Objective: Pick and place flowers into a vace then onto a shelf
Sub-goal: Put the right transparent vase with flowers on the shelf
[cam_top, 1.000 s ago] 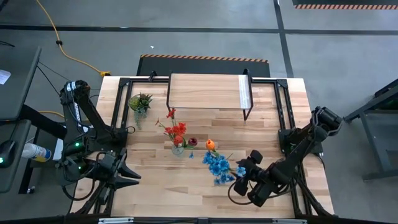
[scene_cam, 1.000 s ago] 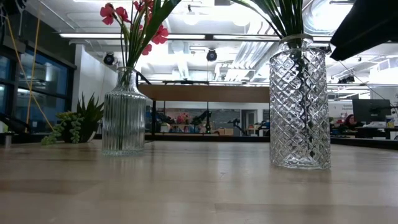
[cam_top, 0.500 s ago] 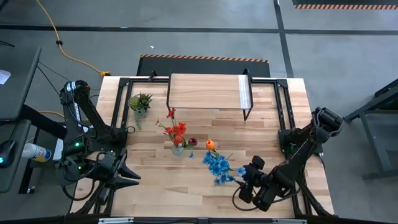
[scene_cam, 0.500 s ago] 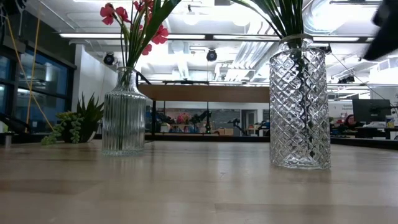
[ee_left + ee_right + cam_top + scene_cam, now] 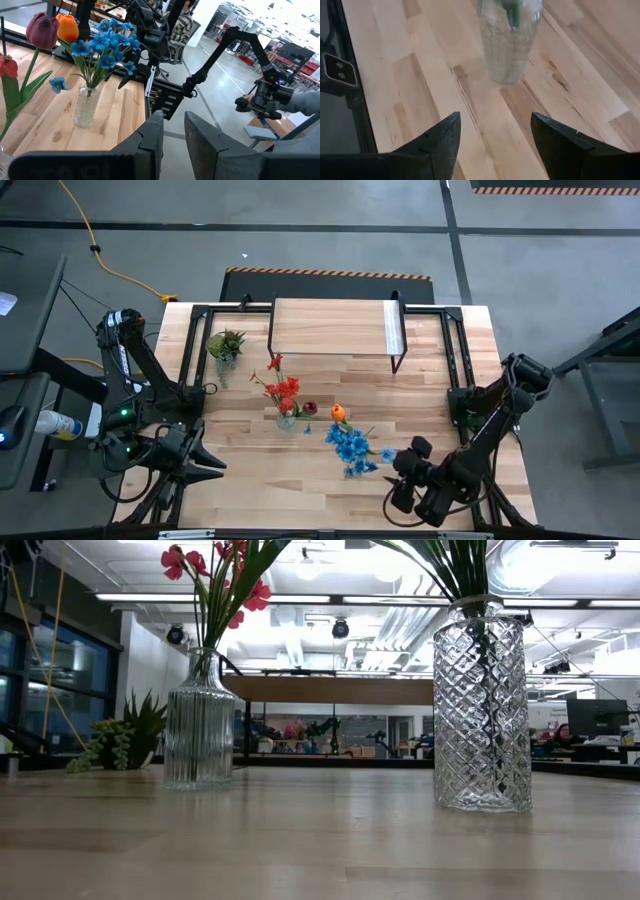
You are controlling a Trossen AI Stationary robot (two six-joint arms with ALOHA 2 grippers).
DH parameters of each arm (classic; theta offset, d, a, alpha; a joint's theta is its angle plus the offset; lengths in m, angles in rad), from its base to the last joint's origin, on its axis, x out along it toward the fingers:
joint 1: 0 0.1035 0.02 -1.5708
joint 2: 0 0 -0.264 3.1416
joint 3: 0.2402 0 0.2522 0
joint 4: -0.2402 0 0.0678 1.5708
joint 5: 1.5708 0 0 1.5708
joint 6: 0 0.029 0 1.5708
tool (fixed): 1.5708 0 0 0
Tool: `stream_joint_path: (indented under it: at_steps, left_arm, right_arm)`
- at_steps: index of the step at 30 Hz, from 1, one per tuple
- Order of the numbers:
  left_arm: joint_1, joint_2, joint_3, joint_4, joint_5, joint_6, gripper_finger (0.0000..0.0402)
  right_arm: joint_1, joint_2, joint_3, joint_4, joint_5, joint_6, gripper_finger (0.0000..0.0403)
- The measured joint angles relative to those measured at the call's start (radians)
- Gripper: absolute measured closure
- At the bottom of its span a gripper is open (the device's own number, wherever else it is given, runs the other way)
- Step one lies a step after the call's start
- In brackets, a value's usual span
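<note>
From above, the right gripper (image 5: 402, 492) sits near the front right corner of the table (image 5: 250, 470), its jaws released and apart from the blue flowers (image 5: 352, 446), which stand in a vase just ahead of them. The red flowers (image 5: 284, 389), a dark pink bud (image 5: 310, 408) and an orange tulip (image 5: 338, 413) lie further off toward the table's middle. The shelf (image 5: 335, 326) stands at the far edge, well beyond the jaws. The left gripper (image 5: 205, 461) waits at the front left corner.

At table level, a ribbed vase (image 5: 199, 720) holds the red flowers (image 5: 215, 565), and a diamond-cut vase (image 5: 481, 705) holds green stems.

The left wrist camera looks past narrowly parted, released jaws toward the blue flowers (image 5: 105, 45), tulip (image 5: 67, 27) and bud (image 5: 42, 30).

The right wrist camera shows wide-spread jaws holding nothing, with the diamond-cut vase (image 5: 510, 40) standing ahead between them, not touching.
</note>
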Motion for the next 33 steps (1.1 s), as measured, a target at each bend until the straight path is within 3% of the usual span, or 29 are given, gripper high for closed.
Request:
stream_joint_path:
  at_steps: [9, 17, 23, 27, 31, 33]
  left_arm:
    - [0.000, 0.000, 0.000, 0.000, 0.008, 0.000, 0.0289]
    - [0.000, 0.000, 0.000, 0.000, 0.008, 0.000, 0.0289]
    - [0.000, 0.000, 0.000, 0.000, 0.008, 0.000, 0.0289]
    - [0.000, 0.000, 0.000, 0.000, 0.009, 0.000, 0.0289]
    - [0.000, 0.000, 0.000, 0.000, 0.009, -0.005, 0.0289]
    - [0.000, 0.000, 0.000, 0.000, 0.010, -0.005, 0.0289]
  right_arm:
    - [-0.004, 0.000, 0.000, 0.024, 0.031, -0.033, 0.0162]
    - [-0.004, 0.000, 0.000, 0.024, 0.008, -0.021, 0.0101]
    - [-0.004, 0.003, -0.006, 0.064, 0.180, -0.100, 0.0077]
    - [-0.006, 0.004, -0.103, 0.211, 0.267, -0.149, 0.0078]
    - [-0.012, 0.005, -0.256, 0.465, 0.203, -0.105, 0.0079]
    - [-0.011, 0.006, -0.327, 0.607, 0.220, -0.112, 0.0079]
